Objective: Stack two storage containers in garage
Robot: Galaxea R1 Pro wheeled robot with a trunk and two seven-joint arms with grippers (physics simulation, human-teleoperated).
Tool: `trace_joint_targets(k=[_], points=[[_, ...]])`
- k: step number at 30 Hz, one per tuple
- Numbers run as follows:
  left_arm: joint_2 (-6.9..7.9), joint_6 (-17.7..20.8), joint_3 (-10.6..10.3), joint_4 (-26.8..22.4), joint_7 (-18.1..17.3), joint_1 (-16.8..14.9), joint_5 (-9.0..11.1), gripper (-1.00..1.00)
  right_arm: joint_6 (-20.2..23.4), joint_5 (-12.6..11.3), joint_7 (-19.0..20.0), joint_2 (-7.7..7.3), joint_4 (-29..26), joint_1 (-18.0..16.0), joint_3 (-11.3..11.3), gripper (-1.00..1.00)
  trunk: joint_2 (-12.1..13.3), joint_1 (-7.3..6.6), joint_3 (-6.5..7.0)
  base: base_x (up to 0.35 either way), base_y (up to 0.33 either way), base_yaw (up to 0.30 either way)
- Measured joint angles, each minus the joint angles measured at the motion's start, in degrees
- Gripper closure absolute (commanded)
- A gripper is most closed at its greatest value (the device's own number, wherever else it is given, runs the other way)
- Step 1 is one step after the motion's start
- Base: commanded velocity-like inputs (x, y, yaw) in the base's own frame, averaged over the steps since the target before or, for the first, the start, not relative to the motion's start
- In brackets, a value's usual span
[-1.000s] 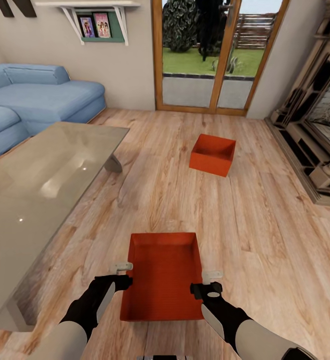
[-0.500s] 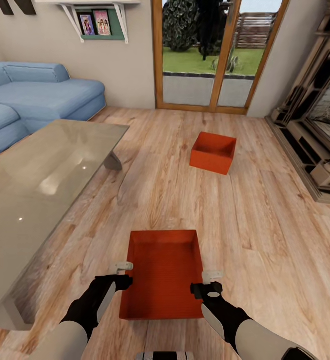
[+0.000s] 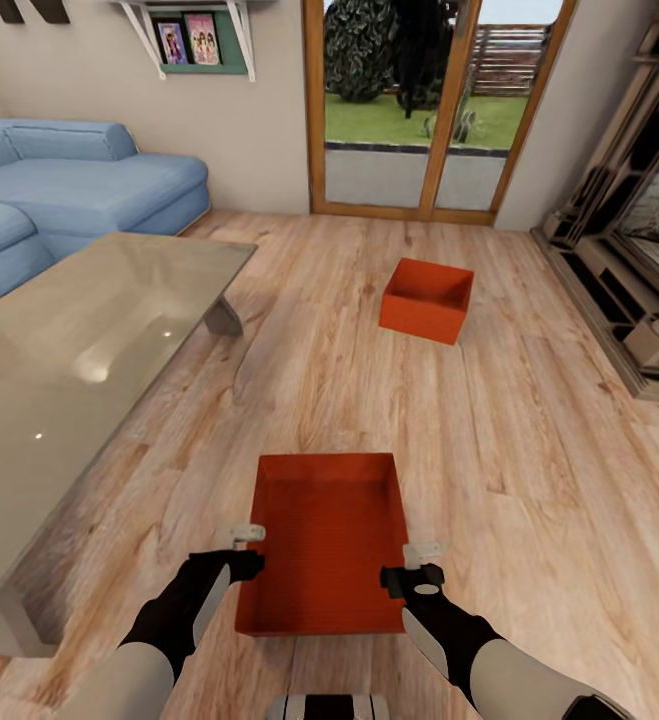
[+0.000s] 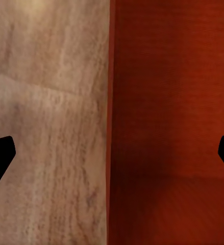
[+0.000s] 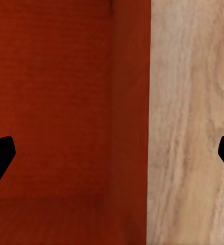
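Note:
Two red-orange storage containers stand on the living room's wood-plank floor. The near container [image 3: 324, 545] lies just in front of me, between my arms. My left gripper [image 3: 243, 550] is open over its left long wall [image 4: 110, 102], one finger inside and one outside. Over the right long wall [image 5: 132, 102], my right gripper [image 3: 419, 565] is open in the same way. In both wrist views the fingertips sit far apart with the wall between them. The far container [image 3: 426, 300] rests near the garden doors [image 3: 419, 110]. The garage is out of view.
A glass coffee table [image 3: 59, 370] fills the left side, close to my left arm. Behind it is a blue sofa [image 3: 79, 190]. A carved fireplace [image 3: 639, 260] lines the right wall. Open plank floor [image 3: 529, 470] lies between the containers and to my right.
The whole picture has slid up slightly, so the camera moved. The near container looks a little larger. Both grippers keep their open stance over its walls.

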Motion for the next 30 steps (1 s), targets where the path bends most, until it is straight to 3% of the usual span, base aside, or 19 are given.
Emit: trace_joint_targets(k=[8,15,20,24,30], points=[[-0.02,-0.02,0.00,0.00,0.00,-0.02,-0.01,-1.00,0.00,0.00,0.00,0.00,0.00,0.00,0.00,-1.00,-3.21,1.76,-1.44,0.000,0.000,0.000],[-0.02,-0.04,-0.04,-0.08,-0.15,-0.04,-0.14,-1.00,-0.04,0.01,0.00,-0.17,0.00,0.00,0.00,-1.00,-3.22,1.76,-1.44,0.000,0.000,0.000],[-0.08,-0.04,-0.08,-0.08,-0.17,-0.02,-0.16,-1.00,-0.05,0.02,0.00,-1.69,0.00,-0.15,0.00,-1.00,-3.22,1.76,-1.44,0.000,0.000,0.000],[-0.08,-0.04,-0.08,-0.08,-0.18,-0.02,-0.16,-1.00,-0.07,0.02,0.06,-2.09,0.00,-0.38,0.00,-1.00,-3.22,1.76,-1.44,0.000,0.000,0.000],[-0.09,-0.04,-0.08,-0.03,0.14,-0.02,-0.08,-1.00,-0.08,0.01,0.09,-2.06,0.00,-0.44,0.00,-1.00,-5.62,3.08,-2.51,0.000,0.000,0.000]])
